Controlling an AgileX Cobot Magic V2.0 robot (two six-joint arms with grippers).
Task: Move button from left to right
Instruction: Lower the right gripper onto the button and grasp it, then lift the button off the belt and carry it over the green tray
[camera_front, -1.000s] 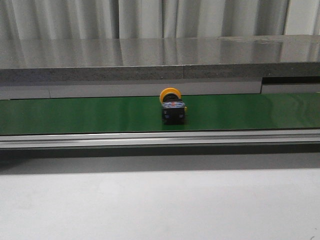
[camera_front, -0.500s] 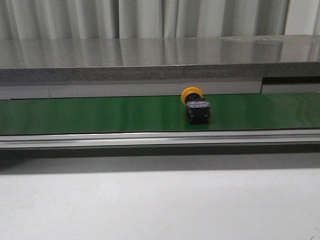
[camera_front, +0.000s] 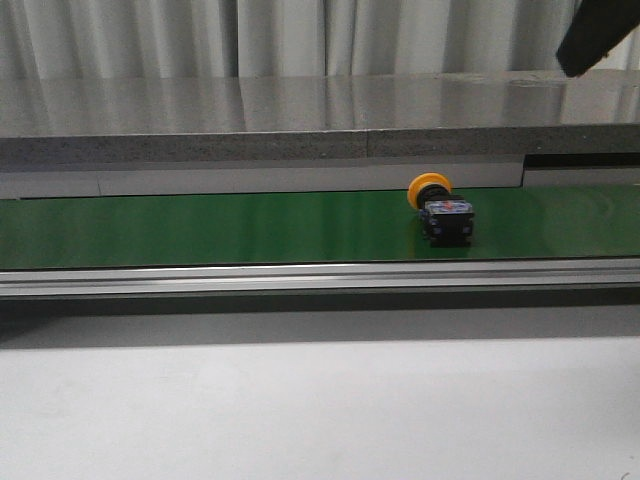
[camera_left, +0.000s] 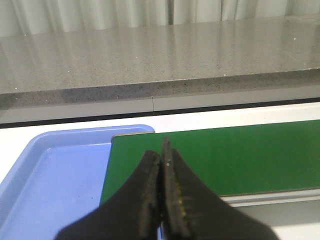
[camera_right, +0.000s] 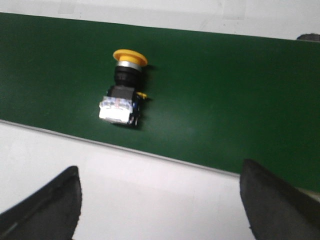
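Button (camera_front: 440, 208) is lying on its side on the green belt (camera_front: 200, 228), right of centre in the front view, yellow cap pointing toward the far side, black body toward me. Nothing is touching it. In the right wrist view the button (camera_right: 123, 90) is sitting mid-belt, cap away from the belt's near edge, the pale end of its body facing that edge and just short of it.

My right fingers (camera_right: 160, 200) are hovering above the belt, spread wide, empty; the two black tips (camera_right: 47, 207) are showing at either side of that view with the white surface (camera_right: 150, 200) between them and the button beyond. In the front view only a dark piece of the right arm (camera_front: 598, 35) is poking into the upper right corner, well above the button.

My left fingers (camera_left: 162, 200) are pressed together, holding nothing, pads (camera_left: 150, 195) touching along their length. They are hanging over the left end of the belt (camera_left: 225, 155), where the belt is overlapping the edge of a blue tray (camera_left: 55, 180). Grey stone ledge (camera_front: 300, 125) is running behind the belt, curtain (camera_front: 280, 35) beyond that.
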